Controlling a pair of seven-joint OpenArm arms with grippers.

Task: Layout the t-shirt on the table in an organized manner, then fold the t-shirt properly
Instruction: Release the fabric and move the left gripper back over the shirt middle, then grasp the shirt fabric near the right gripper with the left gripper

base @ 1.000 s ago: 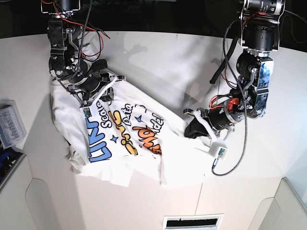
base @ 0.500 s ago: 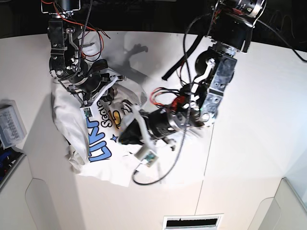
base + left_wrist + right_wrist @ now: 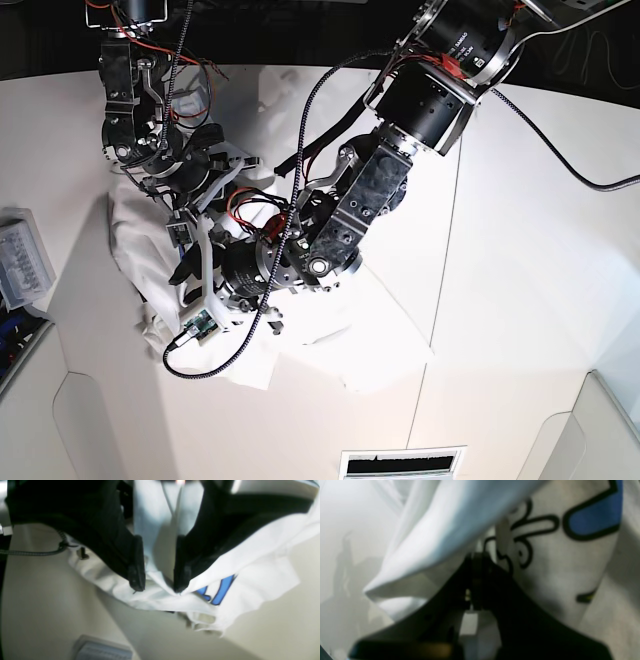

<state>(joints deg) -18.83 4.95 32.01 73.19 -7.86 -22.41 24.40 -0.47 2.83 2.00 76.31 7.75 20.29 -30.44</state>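
The t-shirt [image 3: 340,345] lies crumpled on the near-left part of the table [image 3: 520,250], one half thrown over the other so that plain white reverse shows toward the near right, while the rest bunches up under the two arms at the left.

The left gripper [image 3: 156,588] has its dark fingers [image 3: 136,575] parted, a narrow gap between them. A ridge of white cloth rises into that gap and one fingertip touches a fold, but the fingers do not pinch it, so I judge the cloth free of this gripper. In the base view this arm reaches right across the shirt from the far right, and its gripper [image 3: 200,285] sits over the shirt's left edge.

The right gripper [image 3: 475,580] is closed tight. Printed cloth drapes over and around it, with blue and black lettering just behind; whether a layer is caught between the fingers I cannot tell. In the base view it [image 3: 205,190] sits at the shirt's far-left corner.

Both grippers are thus crowded at the same left side, near each other, and the shirt's bulk stretches away to the near right. The loose folded-over edge lies close by the two grippers.
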